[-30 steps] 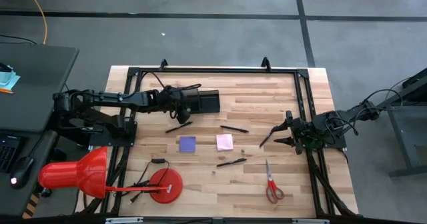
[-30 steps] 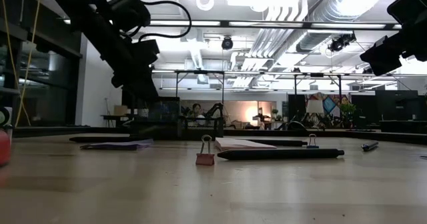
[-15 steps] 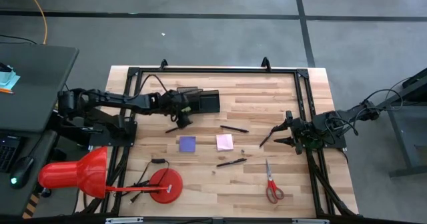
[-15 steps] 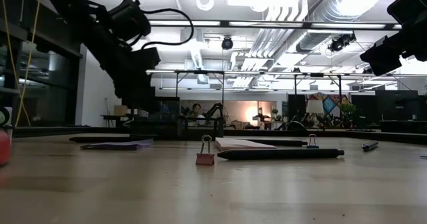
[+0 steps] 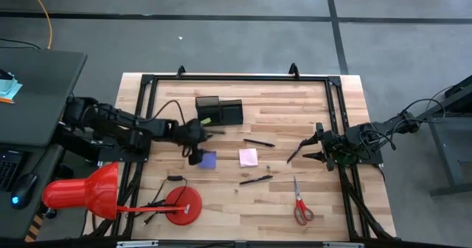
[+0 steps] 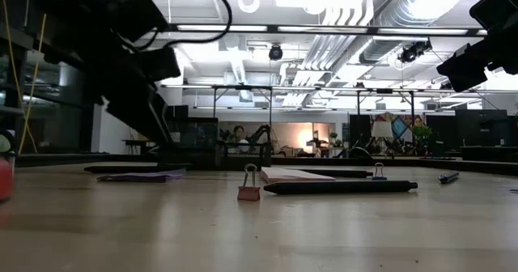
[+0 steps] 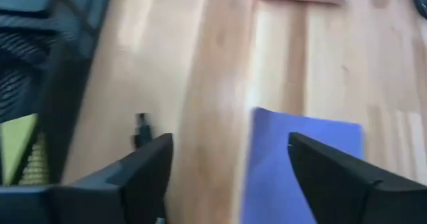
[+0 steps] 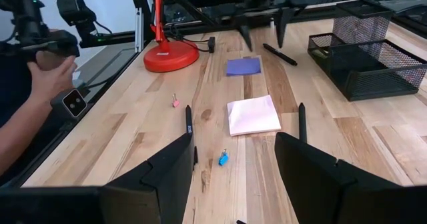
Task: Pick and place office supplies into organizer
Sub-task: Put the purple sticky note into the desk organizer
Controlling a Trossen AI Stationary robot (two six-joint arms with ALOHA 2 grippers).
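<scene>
The wooden table (image 5: 310, 204) carries all items. The red desk lamp (image 5: 81, 189) stands behind and outboard of the left gripper, its round base (image 5: 183, 205) on the near edge.

The black mesh organizer (image 5: 219, 111) sits just beyond the left gripper (image 5: 196, 156), toward the far edge, apart from it; something yellow-green shows in one compartment. The left gripper hangs low over the table with its fingers (image 7: 143, 167) spread and nothing between them. The purple sticky-note pad (image 5: 208, 159) lies directly under and just ahead of that gripper; in the left wrist view it (image 7: 303, 164) fills the gap toward one finger. Contact with the pad cannot be told.

The pink sticky-note pad (image 5: 248, 156) lies further ahead of the left gripper, between the two grippers. One black pen (image 5: 259, 142) lies beside it on the organizer side, another (image 5: 255, 180) on the near side.

The right gripper (image 5: 308, 150) waits at the opposite side of the table, fingers (image 8: 177, 164) apart and empty, a third black pen (image 5: 294, 153) just before it. The red-handled scissors (image 5: 301, 204) lie near it, toward the near edge.

A small pink binder clip (image 6: 248, 187) and a blue one (image 8: 223, 159) rest near the pink pad.
</scene>
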